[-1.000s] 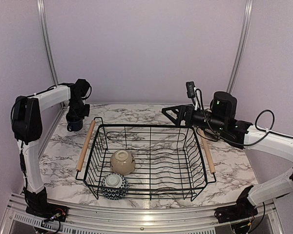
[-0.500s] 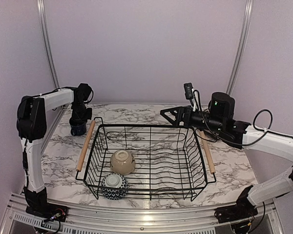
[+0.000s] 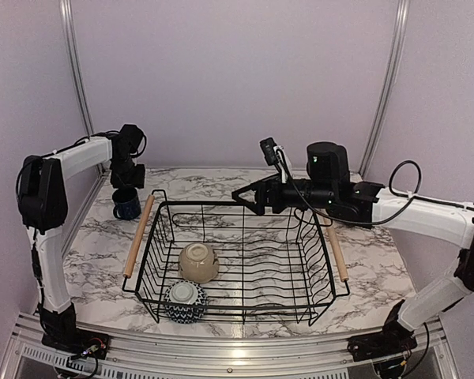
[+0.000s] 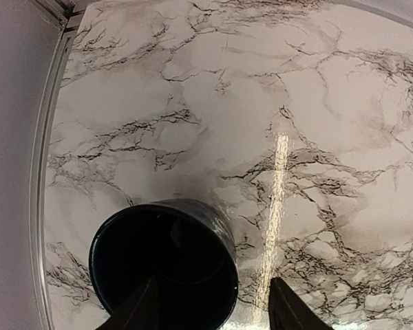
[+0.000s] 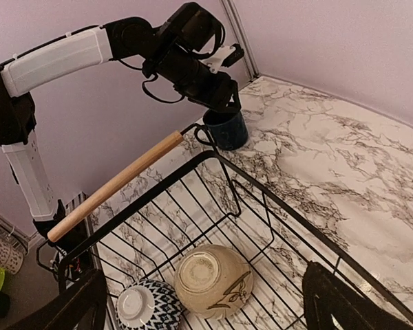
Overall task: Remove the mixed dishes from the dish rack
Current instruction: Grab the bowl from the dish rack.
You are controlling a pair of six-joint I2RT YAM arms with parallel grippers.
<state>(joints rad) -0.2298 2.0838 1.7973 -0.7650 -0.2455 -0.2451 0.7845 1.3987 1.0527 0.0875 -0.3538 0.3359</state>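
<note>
Left end effector [image 3: 128, 183] hovers apart over the mug [image 3: 127, 207] on the bench [image 3: 221, 180]; right end effector [image 3: 245, 197], spread wide above the rack [image 3: 138, 235], must descend for a bowl [image 3: 198, 262].

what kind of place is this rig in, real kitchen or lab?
Probably a lab test cell, not a kitchen: plain lilac walls, aluminium frame rails, and a marble-look tabletop with a dish rack on it.
</note>
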